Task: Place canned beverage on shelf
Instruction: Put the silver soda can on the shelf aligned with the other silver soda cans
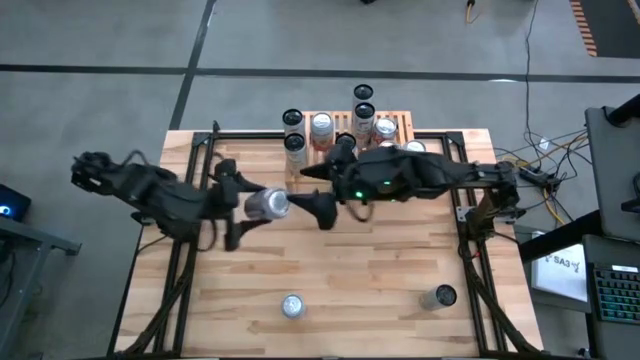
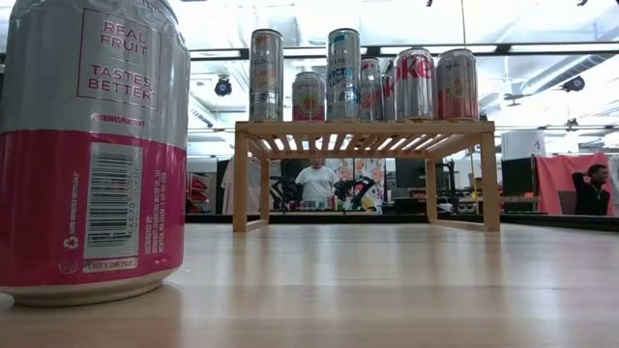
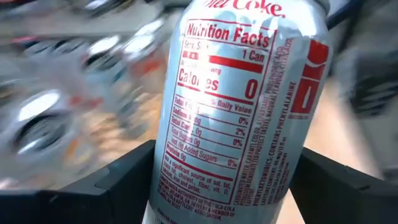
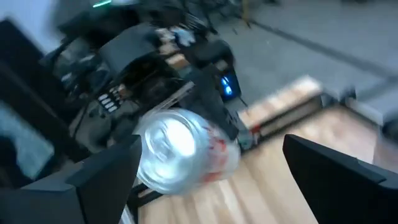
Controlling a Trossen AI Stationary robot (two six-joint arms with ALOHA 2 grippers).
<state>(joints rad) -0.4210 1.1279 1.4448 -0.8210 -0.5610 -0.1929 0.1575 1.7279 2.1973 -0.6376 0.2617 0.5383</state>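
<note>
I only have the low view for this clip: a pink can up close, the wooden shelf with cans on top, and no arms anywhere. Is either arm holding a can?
Observer: Yes. The left gripper is shut on a Diet Coke can, held on its side over the middle of the table.
Operator: And the right arm?
Observer: The right gripper is right at that can's top end, with its fingers open and not gripping it.
Operator: Are any other cans off the shelf?
Observer: Two stand near the table's front edge: a front-centre can and a front-right can.
</note>
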